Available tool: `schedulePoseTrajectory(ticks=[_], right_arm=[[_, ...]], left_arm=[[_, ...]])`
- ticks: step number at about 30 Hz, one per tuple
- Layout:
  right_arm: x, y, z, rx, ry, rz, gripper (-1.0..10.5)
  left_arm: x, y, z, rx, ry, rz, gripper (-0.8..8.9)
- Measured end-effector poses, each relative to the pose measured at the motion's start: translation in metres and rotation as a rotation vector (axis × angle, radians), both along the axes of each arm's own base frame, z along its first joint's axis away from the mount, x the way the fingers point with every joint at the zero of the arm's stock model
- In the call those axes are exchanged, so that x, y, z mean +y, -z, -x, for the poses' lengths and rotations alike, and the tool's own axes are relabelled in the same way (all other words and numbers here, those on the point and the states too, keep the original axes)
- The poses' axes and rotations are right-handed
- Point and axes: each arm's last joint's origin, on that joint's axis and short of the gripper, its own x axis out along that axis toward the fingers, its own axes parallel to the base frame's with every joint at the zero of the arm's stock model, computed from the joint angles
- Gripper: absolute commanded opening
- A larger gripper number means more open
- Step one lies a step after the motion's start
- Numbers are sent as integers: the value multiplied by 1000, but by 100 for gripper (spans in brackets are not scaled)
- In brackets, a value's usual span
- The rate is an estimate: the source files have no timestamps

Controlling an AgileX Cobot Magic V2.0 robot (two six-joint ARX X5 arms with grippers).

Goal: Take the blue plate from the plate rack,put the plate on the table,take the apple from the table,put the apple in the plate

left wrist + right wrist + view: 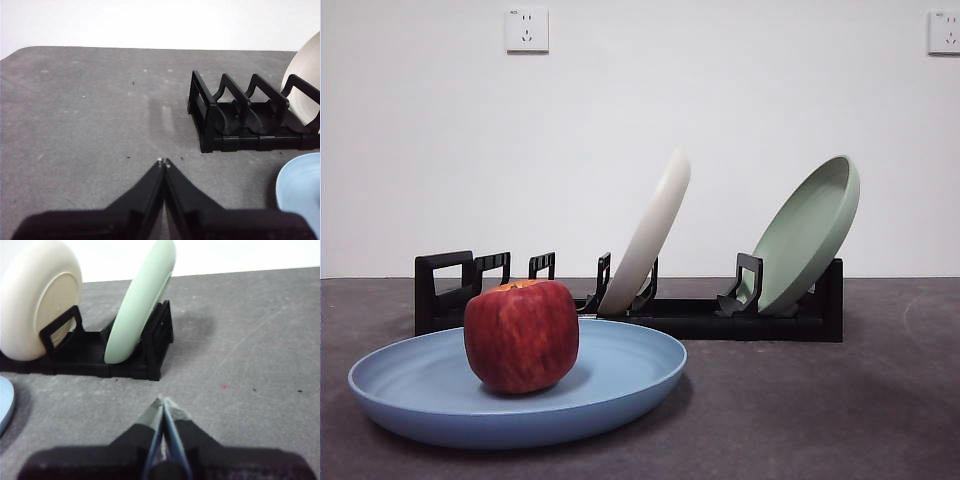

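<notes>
behind everything a plain white wall [640,140] is seen, with two small sockets high up, one [526,29] toward the left and one [944,32] at the right edge, and below it the table [840,420] is spread out dark grey and speckled. at the left in the front view the blue plate [620,385] is laid flat on the table, close to the camera, and the apple [521,334] is set upright inside it, a bit left of the middle, red with an orange dimple on top. just behind the plate the plate rack [720,318] is stretched across, black and low, and its left slots are seen bare. further right a cream-white plate [650,235] is stood in the rack and leaned to the right. at the right end a pale green plate [810,235] is leaned the same way in the last slot. in the left wrist view the left gripper [163,162] is held clenched with its tips touching, nothing between them, over bare table and well apart from the rack's looped end. in the right wrist view the right gripper [163,401] is also pressed closed on nothing, near the rack end where the green plate is stood.
</notes>
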Motion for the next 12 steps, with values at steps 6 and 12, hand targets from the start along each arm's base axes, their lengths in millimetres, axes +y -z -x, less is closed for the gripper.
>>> schedulePoseTrajectory(ticks=[6, 12], right_arm=[[0, 0, 0, 4, 7, -17, -11], [0, 0, 0, 5, 7, -19, -11]], left_arm=[[0, 0, 0, 0, 0, 0, -3], [0, 0, 0, 0, 0, 0, -3]])
